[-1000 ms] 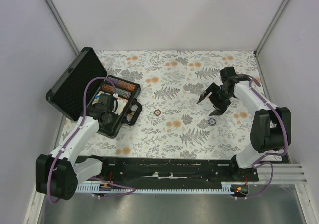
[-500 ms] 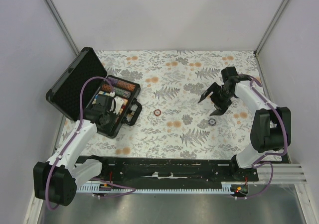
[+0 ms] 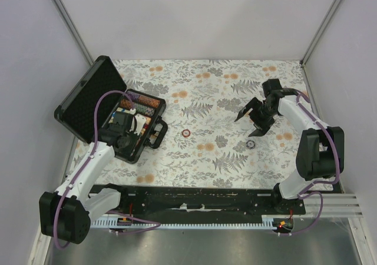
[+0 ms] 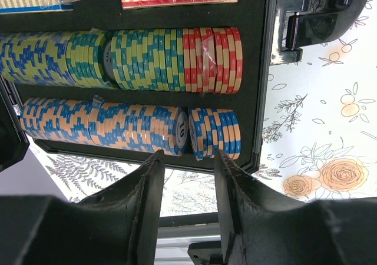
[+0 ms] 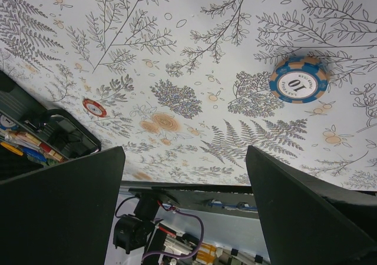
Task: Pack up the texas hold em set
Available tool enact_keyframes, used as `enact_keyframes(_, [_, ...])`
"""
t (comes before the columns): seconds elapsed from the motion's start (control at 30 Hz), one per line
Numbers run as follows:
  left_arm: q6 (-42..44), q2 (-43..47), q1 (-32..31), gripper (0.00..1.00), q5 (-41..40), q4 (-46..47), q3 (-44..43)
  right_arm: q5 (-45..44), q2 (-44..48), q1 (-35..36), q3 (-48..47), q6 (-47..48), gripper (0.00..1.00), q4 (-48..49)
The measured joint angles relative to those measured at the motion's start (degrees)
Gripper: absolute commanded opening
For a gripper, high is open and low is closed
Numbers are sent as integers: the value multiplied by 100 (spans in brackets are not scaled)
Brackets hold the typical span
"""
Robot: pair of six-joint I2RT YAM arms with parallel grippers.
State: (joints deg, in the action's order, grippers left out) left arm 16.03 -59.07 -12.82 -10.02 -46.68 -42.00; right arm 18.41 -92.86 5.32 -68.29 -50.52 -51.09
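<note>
Collecting strays, likely: right gripper spread wide, empty; blue-cream striped poker chip beyond one finger. Next: centre, descend, pinch. Left gripper parted, empty, over black foam-lined case.

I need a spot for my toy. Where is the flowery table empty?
Bare: the far strip of the table behind the case and right gripper, the middle between the red chip and blue chip, and the strip nearer than both chips. Crowded: the left, where the left gripper hovers over the open case.
</note>
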Motion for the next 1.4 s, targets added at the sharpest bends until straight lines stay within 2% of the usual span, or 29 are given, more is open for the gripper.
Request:
enact_keyframes(0.17, [9,-28,0,60,122,-24,-81,4,0,-24,0,0,91,0])
enact_keyframes(0.33, [31,-22,0,61,254,-9,-175,4,0,-28,0,0,91,2])
enact_keyframes(0.5, [83,-22,0,66,361,-2,-173,17,0,-31,0,0,91,4])
enact_keyframes(1.2, [160,-411,0,67,238,166,-48,35,0,-59,0,-2,91,7])
enact_keyframes(1.4, [192,-431,0,67,-151,212,-24,87,-68,-72,0,-2,91,7])
